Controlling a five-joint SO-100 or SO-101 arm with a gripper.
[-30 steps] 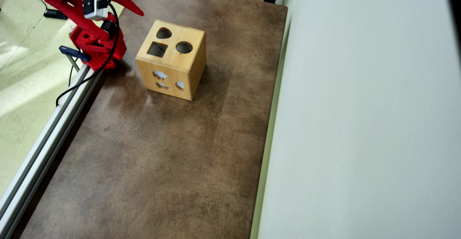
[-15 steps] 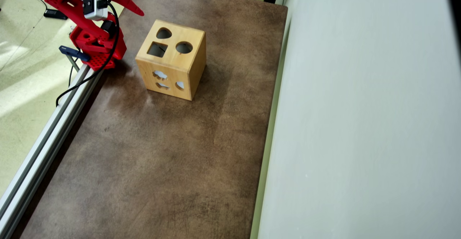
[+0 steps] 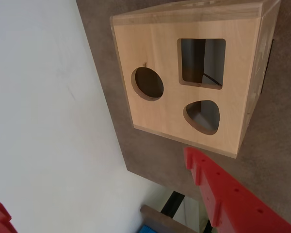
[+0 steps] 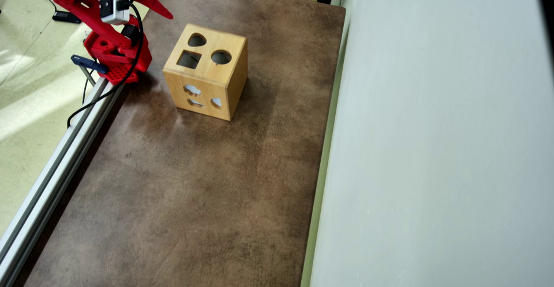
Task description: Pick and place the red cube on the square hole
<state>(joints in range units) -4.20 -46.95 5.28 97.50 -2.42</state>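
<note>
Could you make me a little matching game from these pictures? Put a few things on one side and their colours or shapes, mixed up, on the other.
Things:
1. arm
2. wooden box
3. table
4. round hole

Descriptions:
A. mottled brown
B. a dark circle in the top of the box, next to the square hole
C. bright red
D. pale yellow-tan

Pairs: 1-C, 2-D, 3-A, 4-B
</note>
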